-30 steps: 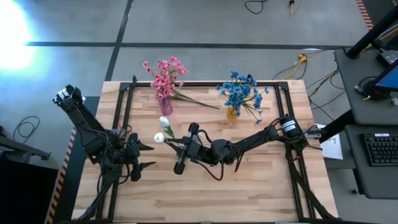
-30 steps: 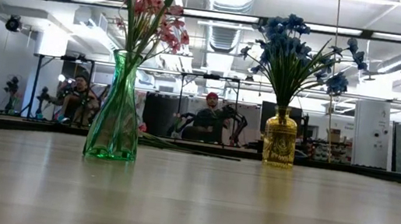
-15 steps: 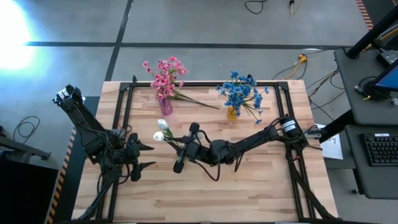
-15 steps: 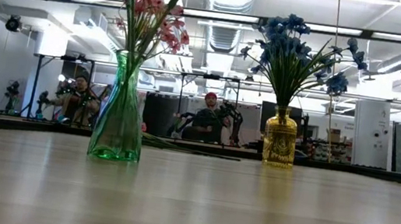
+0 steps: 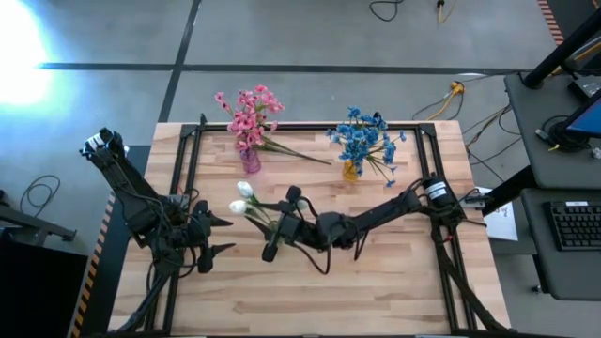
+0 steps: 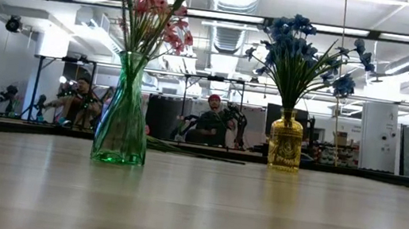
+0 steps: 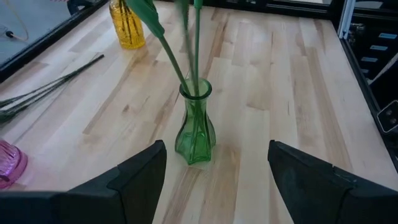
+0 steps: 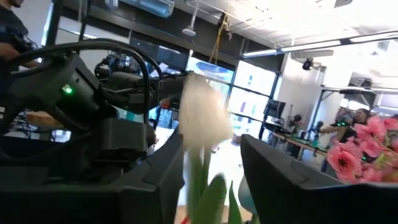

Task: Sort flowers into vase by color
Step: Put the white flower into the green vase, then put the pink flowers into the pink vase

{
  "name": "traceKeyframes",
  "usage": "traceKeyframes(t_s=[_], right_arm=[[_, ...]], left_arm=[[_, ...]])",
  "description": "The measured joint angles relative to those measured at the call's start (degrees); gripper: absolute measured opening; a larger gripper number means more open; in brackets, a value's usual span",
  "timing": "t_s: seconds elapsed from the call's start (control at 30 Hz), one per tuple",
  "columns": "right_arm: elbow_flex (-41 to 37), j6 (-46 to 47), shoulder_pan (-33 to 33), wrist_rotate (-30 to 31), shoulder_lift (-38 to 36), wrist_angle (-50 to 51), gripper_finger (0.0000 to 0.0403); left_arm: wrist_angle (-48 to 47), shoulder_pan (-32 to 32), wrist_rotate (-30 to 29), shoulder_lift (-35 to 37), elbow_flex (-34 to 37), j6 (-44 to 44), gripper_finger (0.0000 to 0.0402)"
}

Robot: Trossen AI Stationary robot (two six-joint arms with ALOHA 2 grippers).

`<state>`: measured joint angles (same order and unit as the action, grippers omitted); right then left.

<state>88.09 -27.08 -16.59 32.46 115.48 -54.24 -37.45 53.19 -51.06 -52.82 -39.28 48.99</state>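
Observation:
A green glass vase [image 7: 196,127] stands upright on the table in front of my open left gripper [image 5: 223,235], which touches nothing. Two white flowers [image 5: 242,197] on long green stems [image 7: 186,68] stick into its neck. My right gripper [image 8: 211,180] reaches in from the table's right and hides the vase in the high view. Its fingers stand apart, with a blurred white blossom [image 8: 202,115] between them. The pink flowers [image 5: 249,113] are in a pink vase [image 5: 251,162]. The blue flowers [image 5: 362,139] are in a yellow vase [image 5: 350,171]. My right gripper has its fingers on either side of the white flowers' stems [image 8: 200,186], above the green vase. I cannot tell whether either finger touches them.
Loose green stems [image 5: 300,152] lie on the table between the pink and yellow vases. A black frame [image 5: 188,160] borders the wooden table. Bare wood lies toward the near edge. People sit in the room beyond the far edge.
The green vase has slid slightly toward the table's right and stays upright. The upper white blossom has drifted a little toward the near edge. Both arms have kept their places.

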Motion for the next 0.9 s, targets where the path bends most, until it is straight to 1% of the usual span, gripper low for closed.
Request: traceKeyframes(t_s=[0.17, 0.37, 0.8, 0.9], right_arm=[[0.0, -1.8, -0.8, 3.9, -0.1, 0.0, 0.0188], [0.5, -4.1, -2.3, 4.1, -0.3, 0.1, 0.0212], [0.8, -10.4, -7.9, 3.5, -0.3, 1.3, 0.0215], [0.8, -14.3, -9.9, 3.9, -0.3, 2.6, 0.0215]], left_arm=[[0.0, 0.0, -0.1, 0.0, 0.0, 0.0, 0.0268], [0.0, 0.0, -0.5, 0.0, 0.0, 0.0, 0.0268], [0.1, 0.0, -0.7, 0.0, 0.0, 0.0, 0.0268], [0.2, 0.0, -0.7, 0.0, 0.0, 0.0, 0.0268]])
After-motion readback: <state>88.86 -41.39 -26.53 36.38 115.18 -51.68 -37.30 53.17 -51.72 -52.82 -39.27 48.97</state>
